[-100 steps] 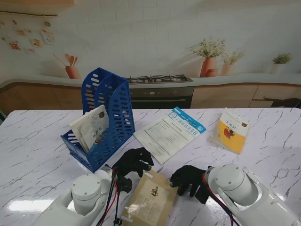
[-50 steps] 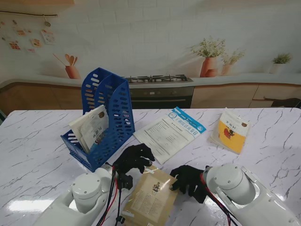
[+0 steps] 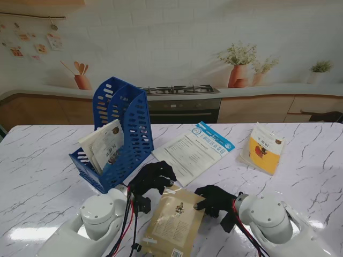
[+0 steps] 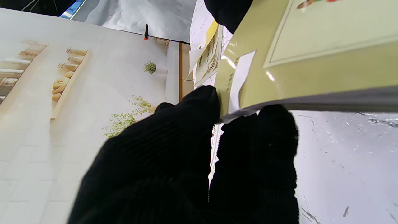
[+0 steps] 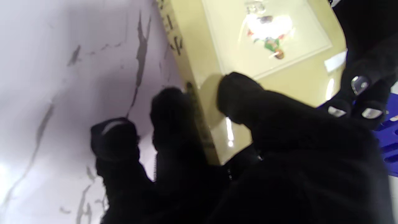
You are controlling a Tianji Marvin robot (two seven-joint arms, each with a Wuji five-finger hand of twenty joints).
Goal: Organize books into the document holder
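Observation:
A tan book point(image 3: 172, 221) is held off the table close in front of me, tilted. My left hand point(image 3: 151, 178) pinches its far left corner, and the left wrist view shows fingers point(image 4: 199, 130) clamped over the book's edge point(image 4: 311, 77). My right hand point(image 3: 212, 199) grips the book's right edge, thumb on the cover point(image 5: 264, 46) in the right wrist view. The blue document holder point(image 3: 122, 134) stands to the left with one book point(image 3: 104, 144) inside. A white and blue booklet point(image 3: 193, 151) and a yellow book point(image 3: 263, 148) lie flat farther away.
The marble table point(image 3: 43, 176) runs to a kitchen-print backdrop point(image 3: 177, 48). Cables point(image 3: 130, 225) hang beside my left wrist. The holder's open side faces me and left.
The tan book has risen and moved a little away from me between both hands. My right hand has risen with it, staying at its right edge.

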